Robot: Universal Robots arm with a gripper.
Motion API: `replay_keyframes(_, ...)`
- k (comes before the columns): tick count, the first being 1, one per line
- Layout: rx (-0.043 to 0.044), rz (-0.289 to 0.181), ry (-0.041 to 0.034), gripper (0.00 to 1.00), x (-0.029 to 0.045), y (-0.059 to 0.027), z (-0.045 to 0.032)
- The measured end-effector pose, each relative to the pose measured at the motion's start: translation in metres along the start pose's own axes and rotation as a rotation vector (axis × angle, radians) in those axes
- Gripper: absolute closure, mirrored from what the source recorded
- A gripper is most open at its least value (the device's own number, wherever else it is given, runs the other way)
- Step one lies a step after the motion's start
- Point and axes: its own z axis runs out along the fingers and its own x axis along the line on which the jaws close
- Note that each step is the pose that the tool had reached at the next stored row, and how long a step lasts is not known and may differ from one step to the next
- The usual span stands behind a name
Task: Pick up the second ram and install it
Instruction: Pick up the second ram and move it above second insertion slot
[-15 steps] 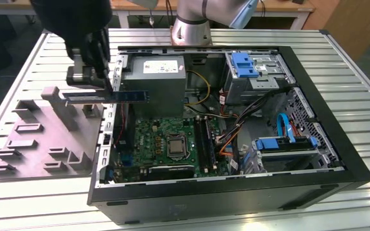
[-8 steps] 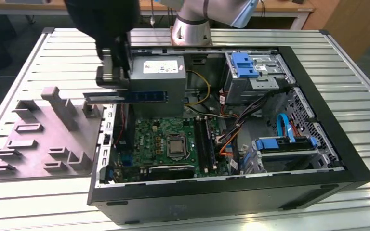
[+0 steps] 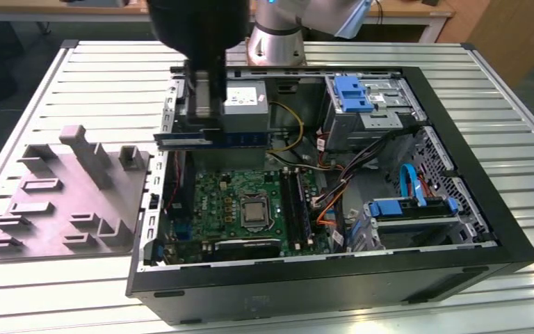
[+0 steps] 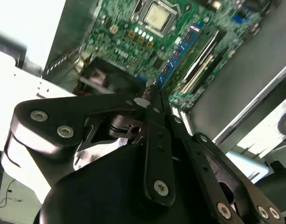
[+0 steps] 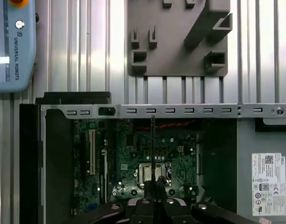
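Observation:
The second ram point(image 3: 241, 140), a long dark blue-green strip, hangs level over the rear part of the open computer case point(image 3: 452, 271). My gripper point(image 3: 208, 131) is shut on its middle from above. In the second wrist view the fingers point(image 4: 154, 116) meet on the ram point(image 4: 180, 51), which points out over the green motherboard point(image 4: 129, 28). In the first wrist view the ram point(image 5: 153, 149) shows edge-on as a thin dark line above the motherboard point(image 5: 180, 158). The black memory slots point(image 3: 295, 202) lie beside the processor socket point(image 3: 251, 212), below and to the exterior view's right of the ram.
A grey plastic tray point(image 3: 63, 202) with upright blocks lies on the slatted table at the exterior view's left of the case. Inside the case are a power supply point(image 3: 248, 104), blue drive brackets point(image 3: 355, 94) and bundles of cables point(image 3: 332, 195). A pendant point(image 5: 12, 42) rests on the table.

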Motion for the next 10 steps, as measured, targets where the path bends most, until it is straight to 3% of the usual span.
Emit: replay_keyframes(10,-0.0017,0.000,0.0000,0.89,0.0008,-0.0454,-0.0006)
